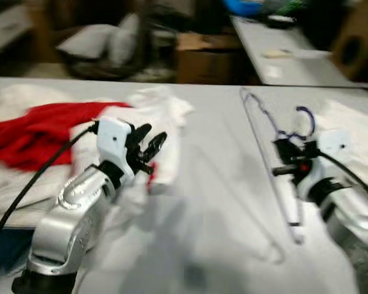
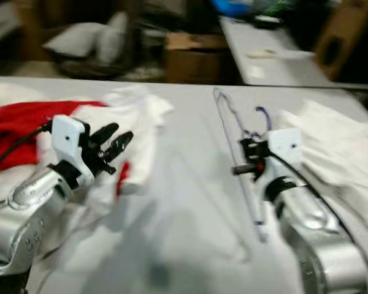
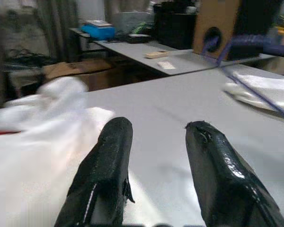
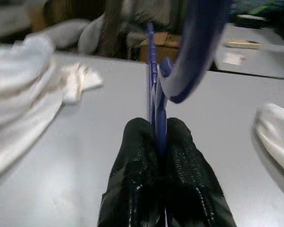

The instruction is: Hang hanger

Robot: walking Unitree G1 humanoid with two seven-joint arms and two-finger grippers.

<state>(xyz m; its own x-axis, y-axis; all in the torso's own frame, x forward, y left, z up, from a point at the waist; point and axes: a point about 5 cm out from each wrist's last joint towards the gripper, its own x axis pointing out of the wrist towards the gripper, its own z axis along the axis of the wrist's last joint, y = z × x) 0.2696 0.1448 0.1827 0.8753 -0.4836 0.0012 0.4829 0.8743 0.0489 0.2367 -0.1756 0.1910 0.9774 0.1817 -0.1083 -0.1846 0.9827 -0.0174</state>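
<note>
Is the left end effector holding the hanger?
No, the left end effector is open over white cloth; the right end effector grips the hanger.

You have a bare strip of grey table (image 1: 214, 153) between the two arms, wide enough for either gripper to pass. White cloth (image 1: 156, 122) and red cloth (image 1: 30, 131) block the left side; another white cloth (image 2: 337, 147) crowds the right edge.

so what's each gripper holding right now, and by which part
The right gripper pinches the purple wire hanger at its neck, just below the hook. The left gripper holds nothing.
</note>
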